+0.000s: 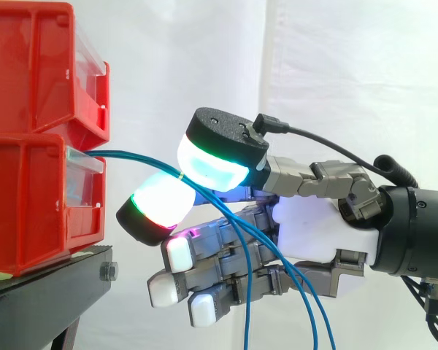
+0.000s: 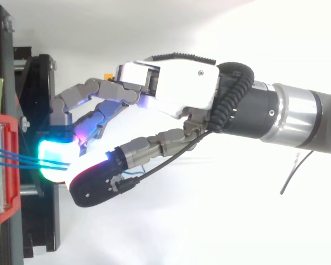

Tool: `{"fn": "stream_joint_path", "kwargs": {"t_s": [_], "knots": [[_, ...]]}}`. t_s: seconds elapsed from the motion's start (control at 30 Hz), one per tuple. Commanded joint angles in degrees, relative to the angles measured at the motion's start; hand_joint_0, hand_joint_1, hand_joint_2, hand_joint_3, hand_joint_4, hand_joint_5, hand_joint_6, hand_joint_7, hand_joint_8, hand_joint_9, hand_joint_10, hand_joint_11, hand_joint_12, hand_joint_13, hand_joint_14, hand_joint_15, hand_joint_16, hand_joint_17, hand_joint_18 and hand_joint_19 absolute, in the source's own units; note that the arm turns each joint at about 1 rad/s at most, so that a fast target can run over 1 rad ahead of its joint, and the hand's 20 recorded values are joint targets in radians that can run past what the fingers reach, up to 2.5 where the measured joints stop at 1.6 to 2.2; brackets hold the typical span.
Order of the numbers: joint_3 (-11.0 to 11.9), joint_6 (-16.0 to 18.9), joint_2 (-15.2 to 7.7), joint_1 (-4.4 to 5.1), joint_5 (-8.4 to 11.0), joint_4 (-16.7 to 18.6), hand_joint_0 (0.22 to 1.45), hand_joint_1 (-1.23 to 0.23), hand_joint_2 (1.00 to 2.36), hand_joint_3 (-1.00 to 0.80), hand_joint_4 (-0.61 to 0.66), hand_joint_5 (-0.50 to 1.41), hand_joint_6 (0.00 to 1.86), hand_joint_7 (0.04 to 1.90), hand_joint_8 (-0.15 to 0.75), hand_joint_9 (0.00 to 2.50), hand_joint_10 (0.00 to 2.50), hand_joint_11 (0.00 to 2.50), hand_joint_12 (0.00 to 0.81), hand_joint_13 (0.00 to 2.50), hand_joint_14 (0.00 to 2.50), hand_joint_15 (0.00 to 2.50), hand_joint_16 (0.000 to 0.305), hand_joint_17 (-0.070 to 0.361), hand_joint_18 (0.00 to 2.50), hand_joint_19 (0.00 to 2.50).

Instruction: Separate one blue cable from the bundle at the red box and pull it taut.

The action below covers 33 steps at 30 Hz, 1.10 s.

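Pinching the blue cable [image 1: 142, 159] between glowing pads [image 1: 215, 164], the hand [image 1: 314, 226] sits just beside the red box [image 1: 44, 197] in the side view, loose strands [image 1: 306, 292] sagging below its palm. From above, several strands run from box to pads, so separating one looks unfinished; the pull is not yet done.

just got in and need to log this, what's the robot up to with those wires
The robot's hand is at the lower red bin, with the blue cables that come out of it pinched between two glowing pads. Behind the pinch the cables droop in slack loops past the palm, so none looks separated or pulled taut yet.
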Motion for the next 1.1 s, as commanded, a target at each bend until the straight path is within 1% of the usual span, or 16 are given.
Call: {"fn": "stream_joint_path", "kwargs": {"t_s": [0.0,0.17,0.5,0.63,0.7,0.87,0.97,1.0,1.07], "knots": [[0.05,0.02,0.05,0.02,0.00,0.00,0.59,-0.70,1.02,-0.24,0.12,-0.19,0.84,1.08,0.296,0.88,0.02,0.79,0.360,0.77,0.02,0.61,0.050,0.112,0.72,0.75],[-0.04,0.02,0.05,0.02,0.00,0.00,0.59,-0.70,1.02,-0.18,0.12,-0.19,0.86,1.07,0.300,0.88,0.02,0.81,0.361,0.78,0.02,0.62,0.050,0.113,0.72,0.75],[0.05,0.02,0.05,0.02,0.00,-0.44,0.62,-0.74,1.02,-0.25,0.10,-0.19,0.88,1.08,0.296,0.88,0.02,0.81,0.362,0.80,0.02,0.63,0.050,0.113,0.76,0.75],[-0.04,0.19,0.05,-0.06,0.00,-0.62,0.63,-0.76,1.02,-0.26,0.07,-0.19,0.89,1.13,0.299,0.89,0.02,0.84,0.361,0.81,0.02,0.62,0.050,0.113,0.78,0.75],[0.05,0.28,0.05,-0.06,-0.18,-0.88,0.63,-0.76,1.02,-0.24,0.05,-0.19,0.89,1.14,0.297,0.89,0.02,0.84,0.364,0.81,0.02,0.63,0.050,0.113,0.78,0.74],[0.05,0.28,0.05,-0.06,-0.35,-1.32,0.63,-0.73,1.02,-0.14,-0.02,-0.19,0.91,1.20,0.298,0.99,0.02,0.94,0.362,0.84,0.02,0.67,0.049,0.111,0.78,0.77],[0.14,0.28,0.05,-0.15,-0.26,-1.76,0.61,-0.73,1.03,-0.08,-0.03,-0.18,0.92,1.21,0.302,1.02,0.02,0.97,0.363,0.85,0.02,0.67,0.049,0.110,0.78,0.79],[0.14,0.28,0.05,-0.06,-0.26,-1.85,0.61,-0.72,1.03,-0.08,-0.04,-0.18,0.92,1.21,0.303,1.03,0.02,0.97,0.364,0.85,0.02,0.67,0.049,0.110,0.78,0.79],[0.57,0.46,0.05,-0.24,-0.35,-2.46,0.61,-0.72,1.02,-0.08,-0.04,-0.18,0.92,1.21,0.301,1.04,0.02,0.98,0.363,0.86,0.03,0.69,0.049,0.110,0.78,0.80]]}}
